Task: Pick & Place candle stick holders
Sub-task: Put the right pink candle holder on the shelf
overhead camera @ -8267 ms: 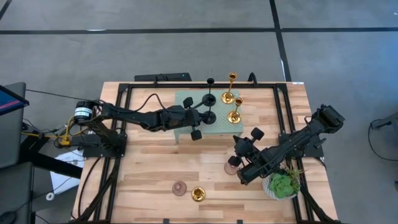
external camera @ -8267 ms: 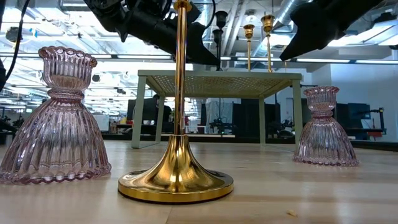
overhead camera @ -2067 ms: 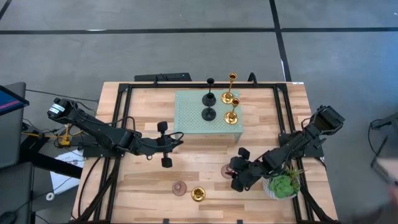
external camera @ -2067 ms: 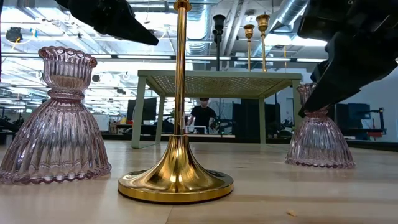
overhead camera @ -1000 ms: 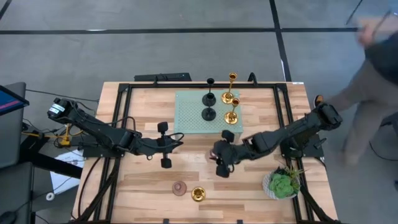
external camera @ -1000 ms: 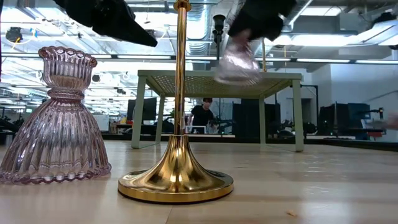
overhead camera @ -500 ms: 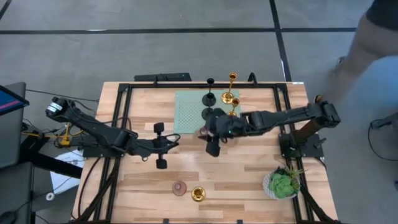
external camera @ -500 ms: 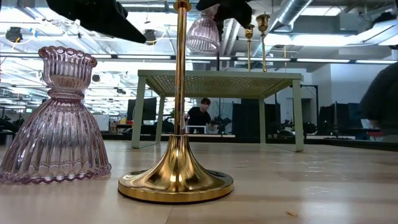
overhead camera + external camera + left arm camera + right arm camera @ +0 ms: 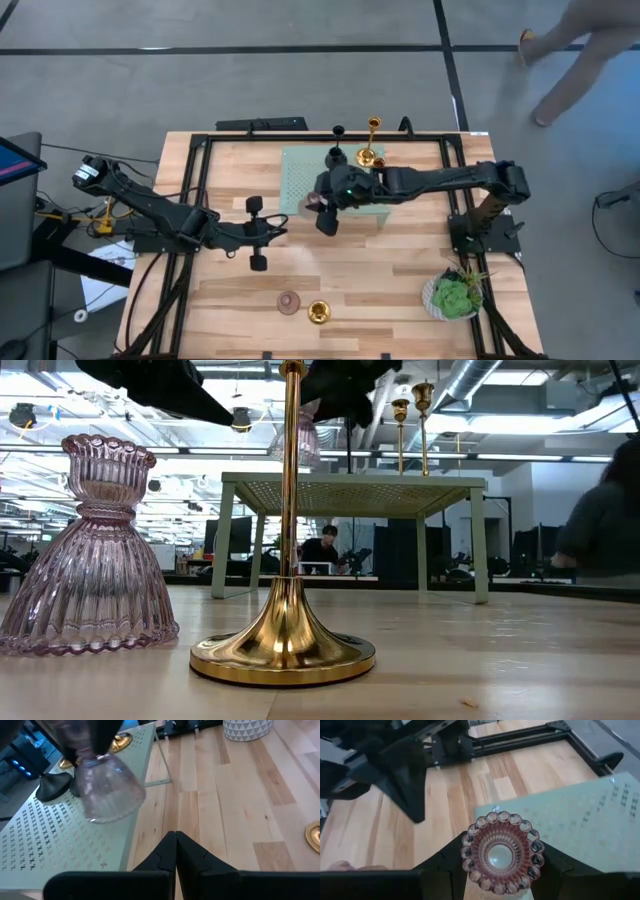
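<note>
Since a second ago we have swung our right gripper [image 9: 322, 204] across from the open table towards the green perforated stand [image 9: 600, 815], carrying the pink holder [image 9: 502, 851] with it; our left gripper [image 9: 175, 851] has barely shifted. Nearest to the right gripper is the load itself: both fingers are clamped on the pink holder's upper part, its scalloped base facing away from the wrist, so the holder hangs in the air between the fingers rather than resting on anything. Just beyond the fingertips lies the stand's near corner, and from the left wrist view the holder looks to hang above that edge, not yet well over the surface. To do this step well, we judge we should carry the holder further in over the perforated top before lowering, bring the base level, and let go only once it sits flat, since a flared glass base set half off an edge would tip. Farther along the stand from the gripper stand two black holders [image 9: 337, 157] and two gold holders [image 9: 369, 155], so we should settle short of them. Well away, our left gripper waits with fingers pressed together and empty, and beyond it another pink holder [image 9: 289, 301] and a gold holder [image 9: 319, 312] remain on the table [image 9: 400, 290].
</note>
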